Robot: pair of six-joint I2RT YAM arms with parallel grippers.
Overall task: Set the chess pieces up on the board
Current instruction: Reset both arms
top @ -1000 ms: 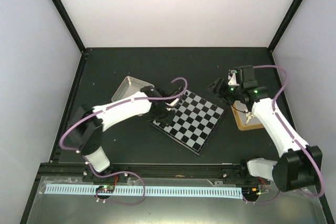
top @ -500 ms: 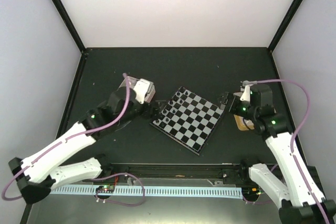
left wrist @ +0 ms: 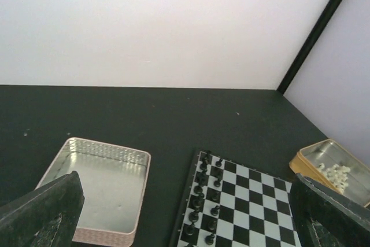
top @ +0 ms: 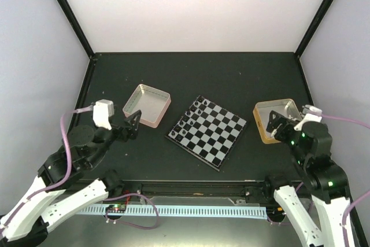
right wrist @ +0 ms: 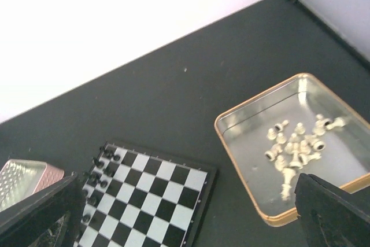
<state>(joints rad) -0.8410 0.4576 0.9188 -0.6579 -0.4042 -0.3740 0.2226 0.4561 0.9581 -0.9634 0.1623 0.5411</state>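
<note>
Black desk (top: 231,73) inside a white-walled enclosure. Since a second ago the left jaws and right jaws have drawn back from the chessboard (top: 211,134); both now stand wide apart, holding nothing. The board lies between them, with black chess pieces (top: 191,121) along its edge nearer the left jaws. Ahead of the right jaws, pale chess pieces (right wrist: 295,146) lie in a gold-rimmed tin (right wrist: 254,98). A pink-rimmed tin (top: 147,105) sits ahead of the left jaws.

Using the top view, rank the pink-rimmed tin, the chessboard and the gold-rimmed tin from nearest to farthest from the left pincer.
1. Pink-rimmed tin: just beyond the left pincer, on the left side.
2. Chessboard: in the middle, to the right of that tin.
3. Gold-rimmed tin: far right, past the board.
</note>
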